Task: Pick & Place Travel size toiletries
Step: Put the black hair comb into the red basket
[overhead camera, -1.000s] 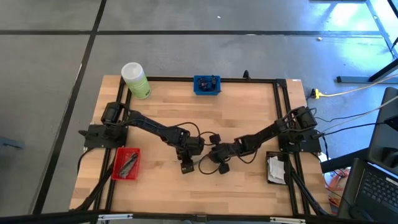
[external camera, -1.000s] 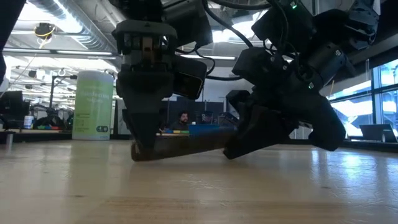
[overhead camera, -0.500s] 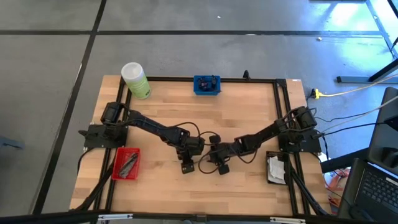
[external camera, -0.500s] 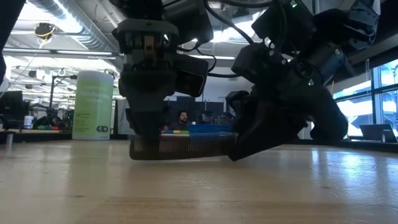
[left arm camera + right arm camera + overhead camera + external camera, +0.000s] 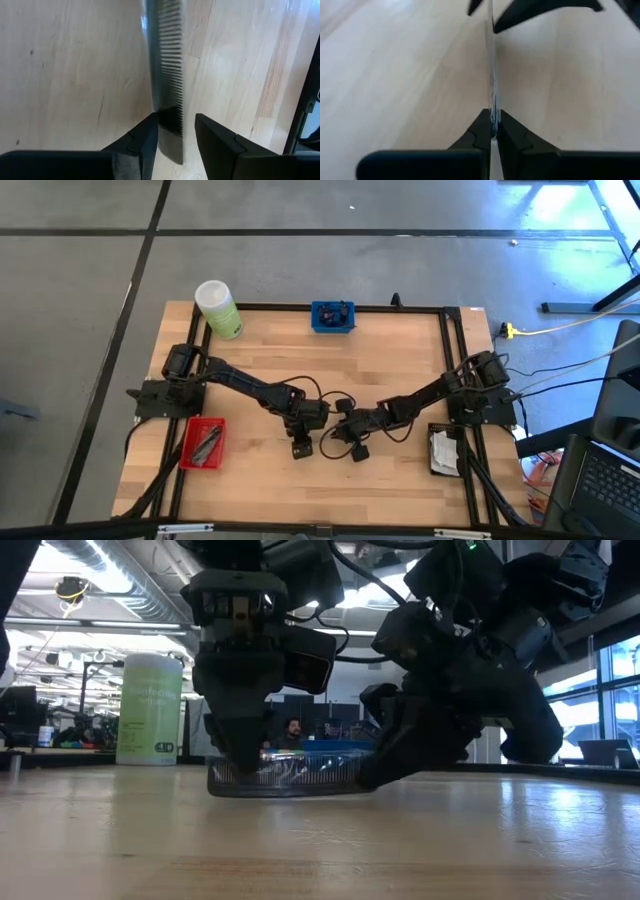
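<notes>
A dark comb (image 5: 290,777), one of the toiletries, sits level just over the middle of the table between my two grippers, its toothed face toward the near edge. It can hardly be made out in the high view (image 5: 320,442). My right gripper (image 5: 493,122) is shut on the comb's right end. At the comb's left end, my left gripper (image 5: 175,130) points steeply down with one finger on either side. A strip of bare wood shows between the teeth and one finger. My right gripper pinches the comb's two flat faces (image 5: 492,111) between its fingers at the right end. It comes slanting down from the table's right, with the fingers along the comb. The comb stands on edge, level, its lower edge at the tabletop. My left gripper has one finger (image 5: 150,132) close against the comb's back edge; I cannot tell whether they touch.
A light-green bottle (image 5: 218,308) stands at the far left and a blue tray (image 5: 332,316) at the far middle. A red tray (image 5: 204,443) lies near left, and a black tray with white sachets (image 5: 443,450) near right. A person (image 5: 293,730) sits beyond the table.
The comb has turned about its length. It showed as a thin bar with its left end dipped to the table, and now stands level with its toothed face toward the near edge. My right gripper has tipped slightly with it.
</notes>
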### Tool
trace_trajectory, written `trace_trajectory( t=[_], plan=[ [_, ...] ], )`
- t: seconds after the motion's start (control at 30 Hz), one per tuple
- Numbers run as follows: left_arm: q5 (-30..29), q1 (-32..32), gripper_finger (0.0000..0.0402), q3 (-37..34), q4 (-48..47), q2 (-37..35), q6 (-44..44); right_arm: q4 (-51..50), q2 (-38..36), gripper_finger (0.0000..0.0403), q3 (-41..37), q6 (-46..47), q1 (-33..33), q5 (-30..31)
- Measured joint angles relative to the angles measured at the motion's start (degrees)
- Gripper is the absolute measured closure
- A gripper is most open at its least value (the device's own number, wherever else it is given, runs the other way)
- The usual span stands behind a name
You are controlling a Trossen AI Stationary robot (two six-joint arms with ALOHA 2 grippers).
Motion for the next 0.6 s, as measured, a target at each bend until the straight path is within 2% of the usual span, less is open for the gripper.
trace_trajectory(
  t=[0.3,0.43,0.6],
  plan=[
    [-1.1,0.0,0.0268,0.0,0.3,0.0,6.4,-1.4,0.0,0.039,0.0,2.2,0.0,-2.0],
    [-1.1,0.0,0.0236,0.0,0.3,0.0,8.9,-5.8,-1.4,0.039,0.2,4.5,0.0,-2.9],
    [-1.0,0.1,0.0182,0.0,0.0,0.0,11.9,-12.7,-4.8,0.0391,0.0,8.1,0.0,-9.4]
  ],
)
